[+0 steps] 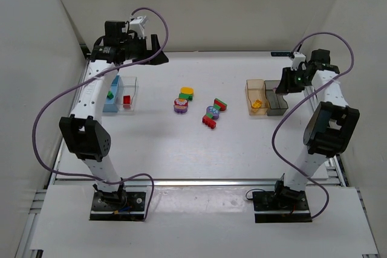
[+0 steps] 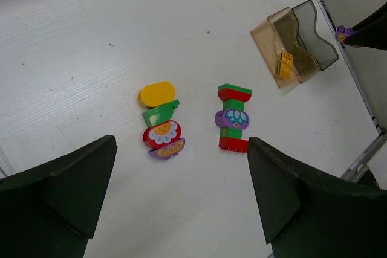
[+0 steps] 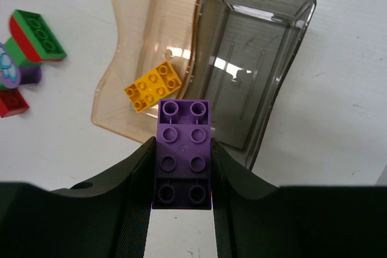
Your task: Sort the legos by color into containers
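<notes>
Purple brick (image 3: pixel 182 126) pinched in right gripper (image 3: pixel 182 152) (near grey bin (image 3: pixel 260 58)); left gripper (image 2: pixel 181 149) wide.

This is a robotics lab cell: a white table (image 1: pixel 199 149) boxed in by plain white panels (image 1: pixel 199 4) at the left, top and right of the overhead view. Two arms (image 1: pixel 91 119) stand on plates (image 1: pixel 118 205) bolted to aluminium rails (image 1: pixel 193 180) along the bottom, trailing loose cables (image 1: pixel 34 131). Legos (image 1: pixel 181 102) and bins (image 1: pixel 256 96) lie on the table as test props.
</notes>
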Tool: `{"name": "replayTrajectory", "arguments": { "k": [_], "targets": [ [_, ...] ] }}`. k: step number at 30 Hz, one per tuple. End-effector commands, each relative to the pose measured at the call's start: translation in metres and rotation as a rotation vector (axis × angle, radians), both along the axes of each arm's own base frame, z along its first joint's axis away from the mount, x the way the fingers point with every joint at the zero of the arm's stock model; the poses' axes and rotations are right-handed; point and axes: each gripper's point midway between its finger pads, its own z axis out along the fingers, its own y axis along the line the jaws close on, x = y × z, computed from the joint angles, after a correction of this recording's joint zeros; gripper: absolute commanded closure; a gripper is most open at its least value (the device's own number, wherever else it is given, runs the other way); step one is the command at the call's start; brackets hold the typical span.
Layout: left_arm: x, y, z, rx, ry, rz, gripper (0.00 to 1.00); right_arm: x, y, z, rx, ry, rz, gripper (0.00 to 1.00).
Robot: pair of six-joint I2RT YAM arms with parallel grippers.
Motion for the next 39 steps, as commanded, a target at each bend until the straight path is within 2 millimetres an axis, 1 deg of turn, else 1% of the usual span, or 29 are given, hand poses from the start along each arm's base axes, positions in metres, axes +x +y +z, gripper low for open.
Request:
{"name": "replayTrajectory", "arguments": {
  "k": [1,2,3,5,6,9,10,12,14,15,16,17,20,21,22,24,25,26,27,28,29,30,31,32,33,35,37,38,39],
  "targets": [
    [0.002,-0.001,0.014,0.007,-0.029,0.026,0.01,0.017,-0.014,-0.003,-0.071,-0.022,-0.034,1.0],
    [0.003,-0.001,0.013,0.005,-0.025,0.027,0.01,0.019,-0.012,-0.004,-0.079,-0.022,-0.031,0.99],
    [0.004,-0.001,0.013,0.002,-0.026,0.029,0.01,0.021,-0.014,-0.01,-0.096,-0.012,-0.034,0.94],
    [0.006,-0.001,0.013,0.002,-0.026,0.037,0.01,0.027,-0.012,-0.012,-0.114,-0.014,-0.028,0.91],
    [0.008,0.0,0.01,0.001,-0.017,0.045,0.0,0.028,-0.013,-0.019,-0.122,0.0,-0.028,0.87],
    [0.01,0.0,0.008,0.005,-0.016,0.049,0.01,0.036,-0.009,-0.028,-0.128,0.009,-0.027,0.75],
    [0.012,0.0,0.008,0.007,-0.018,0.049,0.01,0.039,-0.009,-0.026,-0.131,0.003,-0.027,0.69],
    [0.013,0.001,0.006,0.01,-0.014,0.052,0.0,0.043,-0.007,-0.033,-0.136,0.012,-0.027,0.5],
    [0.014,0.0,0.006,0.009,-0.016,0.048,0.0,0.049,-0.008,-0.032,-0.148,0.001,-0.037,0.38],
    [0.014,0.001,0.005,0.01,-0.014,0.052,0.01,0.051,-0.008,-0.03,-0.154,-0.003,-0.041,0.3],
    [0.015,0.0,0.003,0.009,-0.007,0.054,0.01,0.053,-0.006,-0.027,-0.157,-0.011,-0.043,0.28],
    [0.015,0.0,0.002,0.006,-0.004,0.051,0.01,0.054,-0.005,-0.023,-0.163,-0.021,-0.045,0.22],
    [0.016,-0.001,0.001,-0.001,0.002,0.056,0.0,0.057,0.002,-0.004,-0.165,-0.063,-0.06,0.18],
    [0.015,-0.002,0.002,-0.005,0.0,0.05,0.0,0.057,0.002,0.006,-0.167,-0.085,-0.064,0.18],
    [0.015,-0.003,0.003,-0.01,0.001,0.041,0.01,0.054,0.006,0.023,-0.161,-0.119,-0.061,0.18],
    [0.01,-0.007,0.003,-0.018,0.005,0.012,0.0,0.049,0.014,0.047,-0.128,-0.166,-0.052,0.18],
    [0.003,-0.013,0.006,-0.038,0.001,-0.04,0.0,0.042,0.03,0.075,-0.071,-0.231,0.018,0.2],
    [-0.003,-0.017,0.004,-0.042,0.006,-0.081,0.01,0.034,0.04,0.087,-0.037,-0.253,0.065,0.21],
    [-0.01,-0.021,0.001,-0.049,0.01,-0.131,0.01,0.021,0.054,0.107,-0.003,-0.287,0.122,0.22],
    [-0.023,-0.031,0.003,-0.073,-0.012,-0.244,0.0,0.012,0.068,0.116,0.034,-0.312,0.204,0.23],
    [-0.033,-0.035,-0.003,-0.09,0.03,-0.279,0.01,-0.001,0.088,0.127,0.091,-0.359,0.335,0.24],
    [-0.038,-0.038,-0.006,-0.094,0.033,-0.323,0.0,-0.015,0.107,0.133,0.113,-0.373,0.416,0.24],
    [-0.046,-0.042,-0.005,-0.109,0.033,-0.381,0.0,-0.024,0.118,0.133,0.129,-0.381,0.482,0.25],
    [-0.047,-0.044,-0.016,-0.113,0.072,-0.398,0.0,-0.032,0.131,0.132,0.125,-0.425,0.586,0.25],
    [-0.052,-0.045,-0.019,-0.106,0.093,-0.423,0.01,-0.044,0.143,0.128,0.126,-0.415,0.652,0.25],
    [-0.054,-0.044,-0.028,-0.089,0.119,-0.434,0.01,-0.059,0.176,0.119,0.106,-0.426,0.804,0.25],
    [-0.057,-0.042,-0.029,-0.073,0.125,-0.446,0.01,-0.065,0.188,0.109,0.039,-0.473,0.937,0.25],
    [-0.056,-0.042,-0.03,-0.062,0.111,-0.456,0.01,-0.072,0.201,0.104,0.024,-0.482,1.006,0.25],
    [-0.057,-0.043,-0.032,-0.06,0.119,-0.461,0.01,-0.07,0.205,0.096,-0.029,-0.524,1.083,0.26]
  ]
}}
